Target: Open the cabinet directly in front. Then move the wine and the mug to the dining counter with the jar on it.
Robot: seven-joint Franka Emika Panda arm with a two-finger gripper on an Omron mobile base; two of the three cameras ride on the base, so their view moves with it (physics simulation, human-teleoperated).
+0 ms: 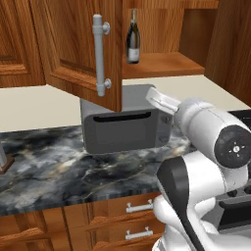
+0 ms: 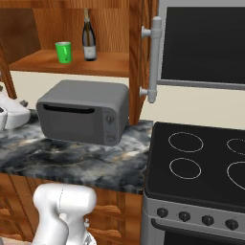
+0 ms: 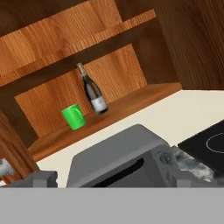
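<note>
The reddish-brown wooden wall cabinet [image 1: 73,44] is seen with both doors swung open. On its lower shelf [image 2: 72,63] the slender dark wine bottle with a pale label [image 2: 89,37] stands upright, just beside the small bright green mug [image 2: 63,51]. A grey microwave [image 2: 83,112] sits on the black marble worktop [image 2: 86,162] beneath. The claw [image 3: 109,177] is held wide open and empty, pointed toward the shelf.
</note>
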